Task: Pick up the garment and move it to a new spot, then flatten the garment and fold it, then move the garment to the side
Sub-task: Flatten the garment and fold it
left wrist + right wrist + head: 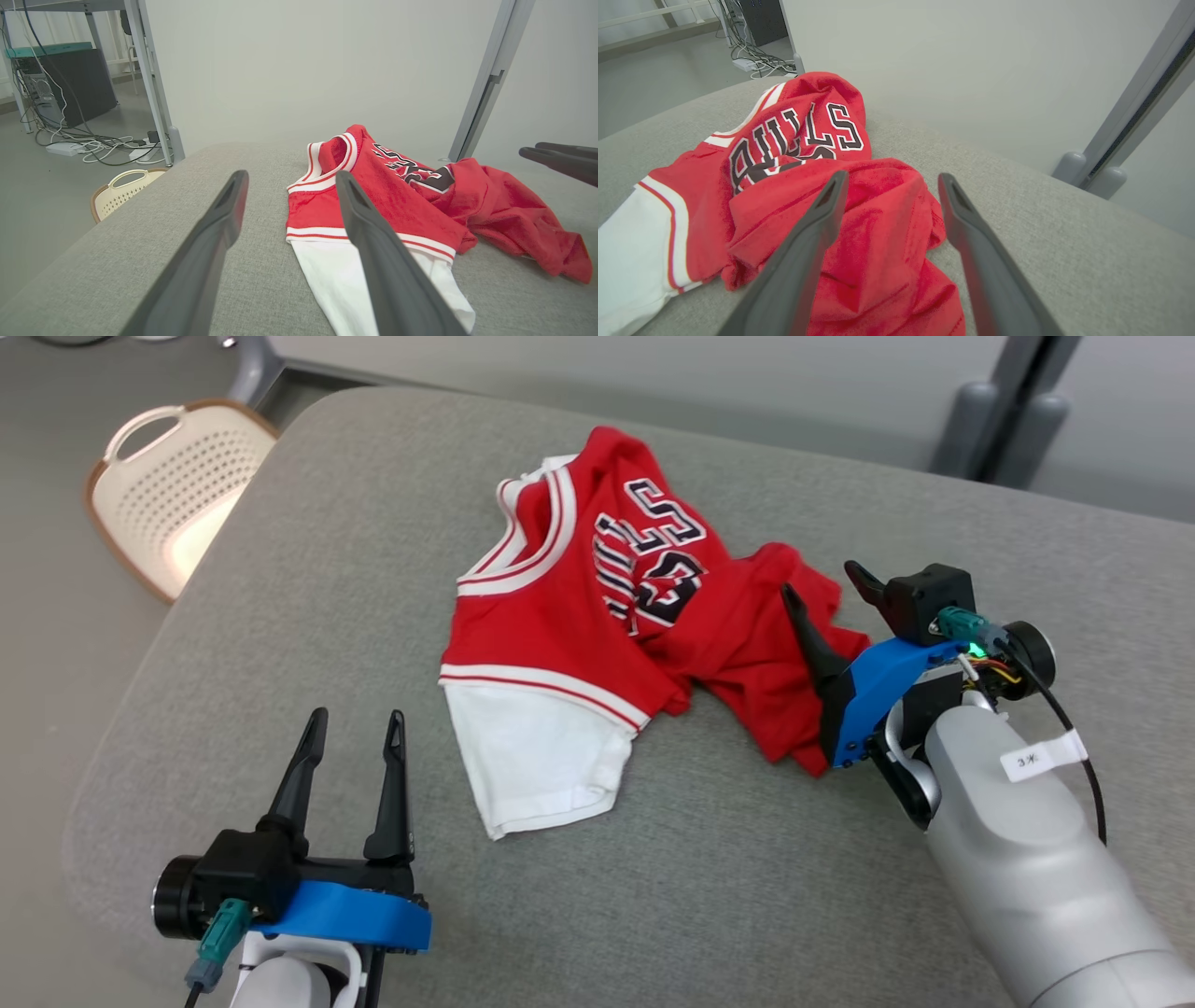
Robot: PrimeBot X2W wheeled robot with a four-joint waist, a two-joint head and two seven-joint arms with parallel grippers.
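Observation:
The garment (607, 616) is a red jersey with black lettering, white trim and a white sleeve, lying crumpled on the grey cushioned surface (709, 859). My right gripper (826, 581) hovers open over the garment's right, bunched edge, one finger above the red cloth, nothing held. In the right wrist view its fingers (817, 224) straddle the red folds of the garment (878, 224). My left gripper (358, 719) stands open at the lower left, just left of the white sleeve, apart from it. The left wrist view shows the garment (411, 205) ahead and to the right of the left gripper (289, 179).
A cream perforated basket (168, 490) stands on the floor beyond the surface's left edge. A grey metal post (1013, 406) rises behind the far right. Cables and a desk leg (149, 79) show on the floor at far left.

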